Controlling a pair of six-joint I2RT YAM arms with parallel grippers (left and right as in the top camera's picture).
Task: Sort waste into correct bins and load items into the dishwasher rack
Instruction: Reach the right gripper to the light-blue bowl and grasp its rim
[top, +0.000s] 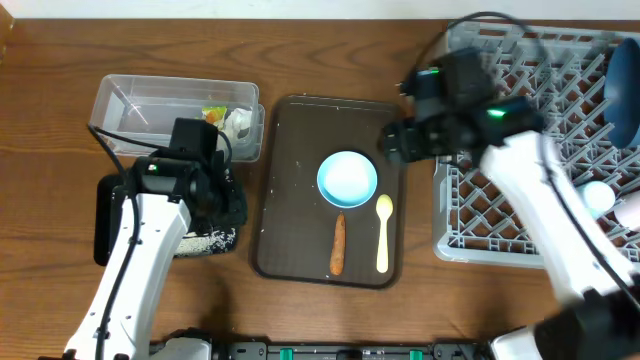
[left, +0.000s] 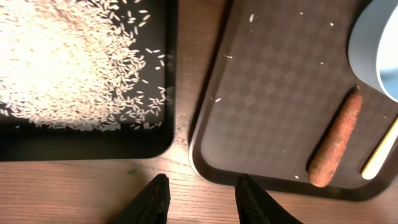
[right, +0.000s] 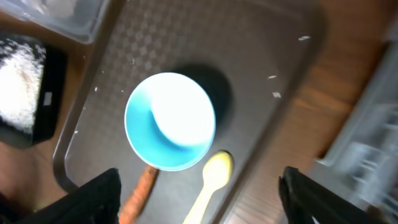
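On the brown serving tray (top: 290, 150) lie the pale blue bowl (top: 348, 178) (right: 170, 121), the yellow spoon (top: 383, 232) (right: 211, 180) and the orange carrot-like stick (top: 338, 245) (left: 336, 140). Rice (left: 62, 68) fills the black tray (top: 105, 225). The clear tub (top: 130, 105) holds crumpled paper (top: 238, 122) and a green-orange wrapper (top: 214, 113). My left gripper (left: 205, 193) is open and empty, hovering over bare wood between the two trays. High over the bowl and spoon, my right gripper (right: 200, 176) stands wide open and empty. In the grey rack (top: 500, 200) stands a dark blue plate (top: 622, 80).
The rack takes up the right side of the table, and a whitish cup (top: 598, 195) sits in it near the right edge. My left arm (top: 190, 165) covers part of the black tray. A few rice grains (left: 251, 17) are scattered on the brown tray.
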